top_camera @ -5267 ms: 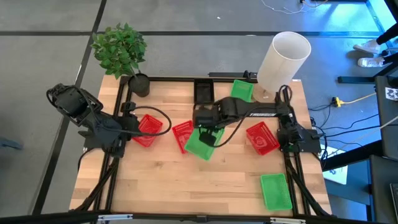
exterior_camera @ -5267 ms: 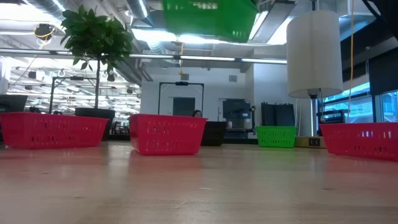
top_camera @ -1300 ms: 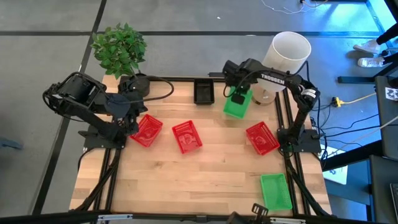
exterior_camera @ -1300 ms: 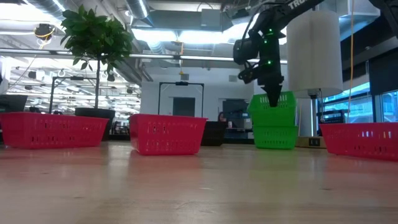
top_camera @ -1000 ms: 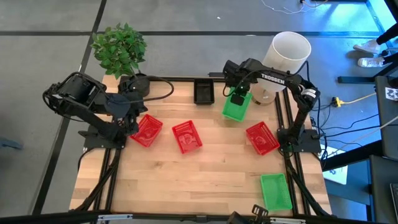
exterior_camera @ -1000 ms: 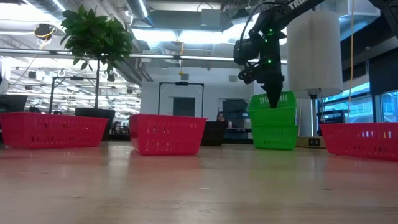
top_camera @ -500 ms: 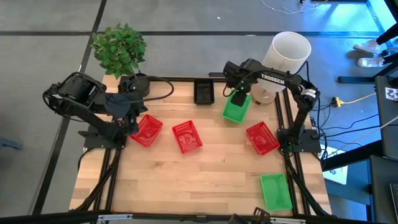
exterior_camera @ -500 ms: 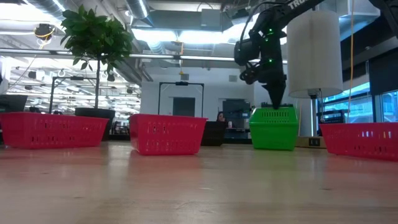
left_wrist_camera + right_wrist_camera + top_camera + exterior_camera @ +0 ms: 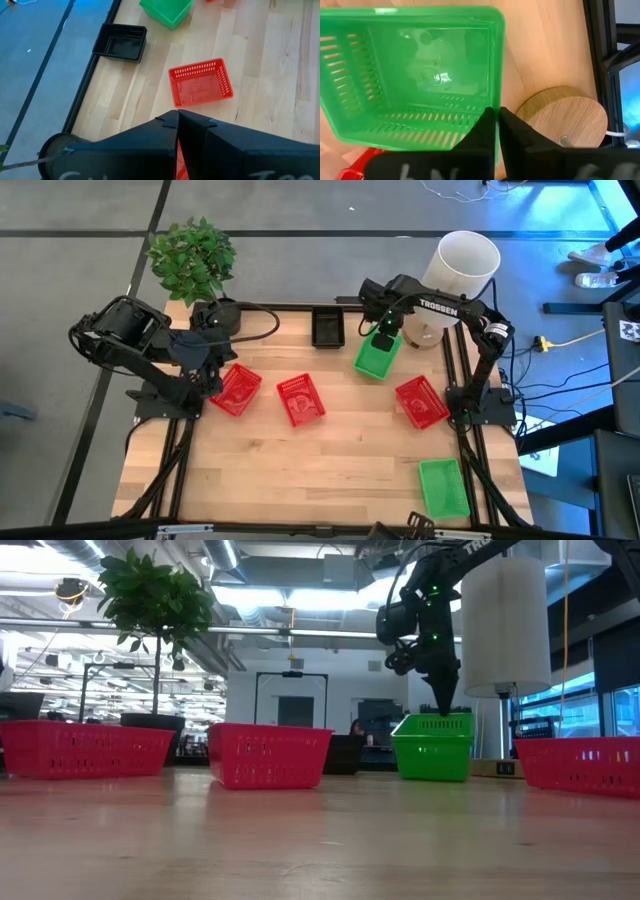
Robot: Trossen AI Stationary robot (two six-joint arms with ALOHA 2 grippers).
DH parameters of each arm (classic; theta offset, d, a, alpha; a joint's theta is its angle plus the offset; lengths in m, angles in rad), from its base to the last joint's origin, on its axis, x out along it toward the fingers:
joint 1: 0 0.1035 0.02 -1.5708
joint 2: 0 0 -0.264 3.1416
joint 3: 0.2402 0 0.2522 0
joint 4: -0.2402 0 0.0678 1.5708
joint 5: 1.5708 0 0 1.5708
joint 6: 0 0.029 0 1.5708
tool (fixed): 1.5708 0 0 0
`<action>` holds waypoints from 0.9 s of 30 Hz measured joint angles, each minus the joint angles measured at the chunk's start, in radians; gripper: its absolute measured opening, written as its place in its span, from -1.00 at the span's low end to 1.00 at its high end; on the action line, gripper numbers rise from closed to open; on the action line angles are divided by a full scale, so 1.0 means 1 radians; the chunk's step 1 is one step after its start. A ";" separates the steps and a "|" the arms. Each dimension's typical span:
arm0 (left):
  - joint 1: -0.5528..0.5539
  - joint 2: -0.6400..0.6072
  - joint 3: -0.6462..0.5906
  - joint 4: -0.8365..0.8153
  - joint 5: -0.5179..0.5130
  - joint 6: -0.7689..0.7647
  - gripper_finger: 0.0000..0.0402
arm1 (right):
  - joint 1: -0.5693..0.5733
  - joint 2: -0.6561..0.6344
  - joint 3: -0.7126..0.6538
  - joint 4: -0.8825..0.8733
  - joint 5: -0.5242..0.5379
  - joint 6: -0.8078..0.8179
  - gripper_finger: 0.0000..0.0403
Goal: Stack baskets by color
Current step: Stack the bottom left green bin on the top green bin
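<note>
A green basket stands at the table's far right of centre, nested in another green one, beside the white cylinder's wooden base. My right gripper points down at its far end and is shut on its wall. Three red baskets rest on their bottoms across the middle. A black basket stands at the far edge. Another green basket sits near right. My left gripper, shut and holding nothing, hovers over the left red basket. My right gripper pinches the green basket's far wall at its rim, one finger inside the basket and the other outside. The fingers come from above, pointing down. The basket stands upright, low on the table.
The white cylinder rises right beside the held basket. A black plant pot with a leafy plant stands at the far left corner. Bare wood lies across the near half of the table.
The green basket in my right gripper hung part-way above the lower green one a second ago; it has dropped down into it. Since then the nested pair has slid slightly toward the table's left. My right gripper has stayed over the basket's far wall.
</note>
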 joint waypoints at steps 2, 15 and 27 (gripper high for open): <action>0.000 0.000 0.000 0.000 0.000 0.000 -1.00 | 0.000 0.000 0.000 0.004 0.000 0.000 -0.95; 0.000 0.000 0.000 0.000 0.000 0.000 -1.00 | 0.026 -0.001 0.000 0.043 0.014 -0.005 -1.00; 0.000 0.000 0.000 0.000 0.000 0.001 -1.00 | 0.057 0.004 0.002 0.091 0.010 0.001 -1.00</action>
